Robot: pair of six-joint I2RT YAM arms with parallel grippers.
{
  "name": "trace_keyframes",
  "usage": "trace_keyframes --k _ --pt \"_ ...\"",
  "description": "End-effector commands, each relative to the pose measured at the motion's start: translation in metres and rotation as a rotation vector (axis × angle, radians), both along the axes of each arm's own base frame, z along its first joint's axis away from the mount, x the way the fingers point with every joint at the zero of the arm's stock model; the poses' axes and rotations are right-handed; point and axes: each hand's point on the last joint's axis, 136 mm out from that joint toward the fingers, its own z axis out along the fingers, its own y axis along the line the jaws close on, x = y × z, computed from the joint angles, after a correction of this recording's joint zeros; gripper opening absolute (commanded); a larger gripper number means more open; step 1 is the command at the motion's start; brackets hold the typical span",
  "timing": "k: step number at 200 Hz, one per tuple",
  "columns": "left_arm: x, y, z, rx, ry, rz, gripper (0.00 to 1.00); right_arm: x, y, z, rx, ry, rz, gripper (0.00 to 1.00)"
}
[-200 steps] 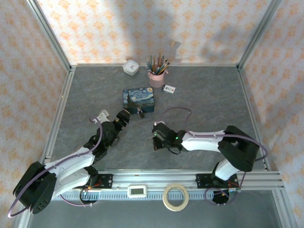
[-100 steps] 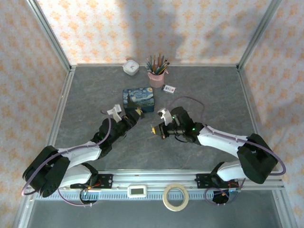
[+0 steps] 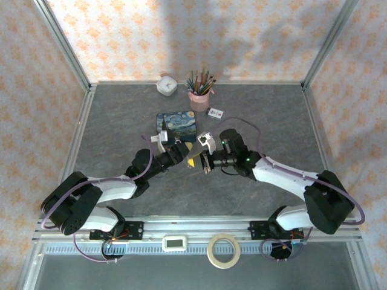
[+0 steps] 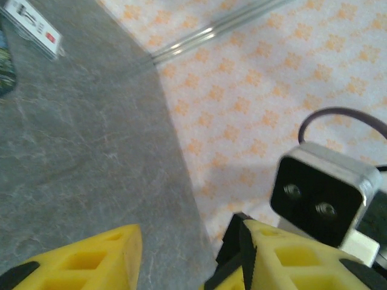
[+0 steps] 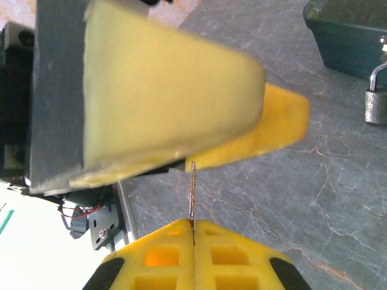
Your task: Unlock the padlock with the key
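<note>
My right gripper (image 5: pixel 193 223) is shut on the key (image 5: pixel 193 190), a thin brownish sliver sticking straight out of its closed yellow fingers. The key's tip reaches the yellow fingers (image 5: pixel 272 124) of my left gripper (image 3: pixel 188 156), which meets my right gripper (image 3: pixel 202 161) nose to nose above the table's middle. In the left wrist view my left gripper (image 4: pixel 190 232) has a gap between its fingers, with bare floor showing through. The padlock (image 5: pixel 376 101), dark-bodied with a silvery shackle, hangs from the latch on the blue tin's front.
The blue starry tin (image 3: pixel 176 124) sits just behind the two grippers. A white card (image 3: pixel 215 112), a pink pencil cup (image 3: pixel 198 96) and a small white clock (image 3: pixel 167 86) stand farther back. A tape roll (image 3: pixel 224 251) lies on the front rail.
The left arm has swung in toward the right one; the right gripper carried the key up to meet the left gripper. The left gripper's fingers have drawn closer together.
</note>
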Motion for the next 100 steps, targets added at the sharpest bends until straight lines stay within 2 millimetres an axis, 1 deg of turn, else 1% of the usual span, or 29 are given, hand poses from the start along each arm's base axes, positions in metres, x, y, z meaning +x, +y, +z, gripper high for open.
trace_keyframes --k 1,15,25,39,60,74,89,100 --pt "-0.007 -0.012 0.030 -0.043 -0.106 -0.062 0.38 0.007 0.002 0.033 0.095 -0.062 0.008 0.00" --pt "-0.008 -0.013 0.029 -0.040 -0.102 -0.068 0.36 0.010 0.000 0.036 0.108 -0.061 0.003 0.00" --pt "-0.008 -0.013 0.027 -0.031 -0.099 -0.069 0.30 0.012 0.000 0.036 0.111 -0.059 0.000 0.00" --pt "-0.009 -0.013 0.028 -0.016 -0.100 -0.068 0.26 0.013 0.000 0.036 0.111 -0.061 0.000 0.00" --pt "-0.008 -0.010 0.028 0.006 -0.104 -0.056 0.13 0.014 0.000 0.035 0.109 -0.062 0.000 0.00" --pt "-0.008 -0.009 0.029 0.013 -0.107 -0.046 0.00 0.014 0.000 0.034 0.106 -0.061 0.003 0.00" --pt "-0.007 -0.008 0.029 0.016 -0.108 -0.039 0.00 0.015 0.000 0.035 0.107 -0.064 -0.003 0.00" --pt "-0.006 -0.007 0.031 0.015 -0.112 -0.031 0.00 0.019 -0.002 0.036 0.098 -0.074 -0.029 0.13"
